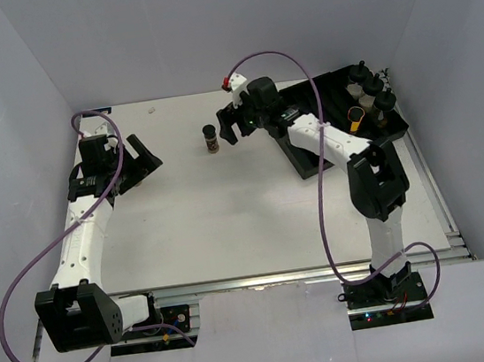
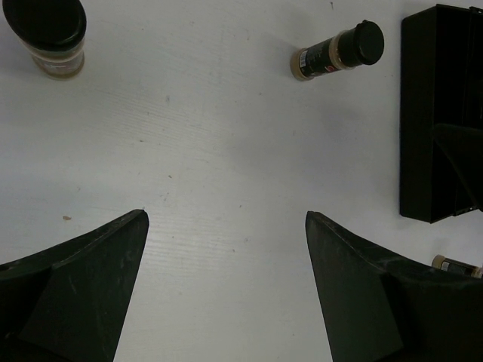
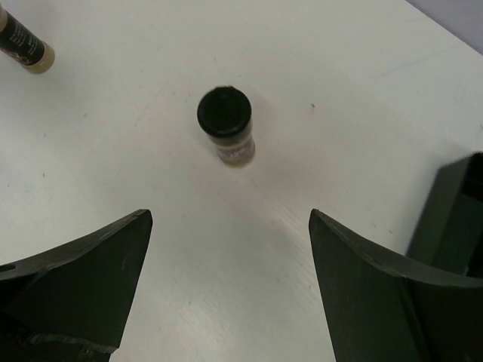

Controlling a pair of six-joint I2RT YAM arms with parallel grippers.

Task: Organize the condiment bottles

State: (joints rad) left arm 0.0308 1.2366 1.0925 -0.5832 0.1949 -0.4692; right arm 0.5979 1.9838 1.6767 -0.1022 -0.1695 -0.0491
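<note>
One small clear cylindrical jar with a black cap [image 1: 210, 138] stands upright on the white table [image 1: 230, 227], away from every edge. We see the right gripper [image 1: 226, 129] just beside it, jaws wide and empty. The left gripper [image 1: 144, 167], jaws also wide, hangs well apart. More capped jars [image 1: 364, 92] stand in the black slotted tray [image 1: 398, 125] at the far right corner.

White arms [image 1: 79, 243] with black joints [image 1: 376, 183], purple cables [image 1: 321, 215].

A white worktop [image 1: 230, 227] is enclosed on three sides by plain pale walls [image 1: 221, 23], faintly tinted lilac. Its near edge is bordered by a metal rail [image 1: 264, 282]. Everything is evenly lit, and only soft shadows are cast.
</note>
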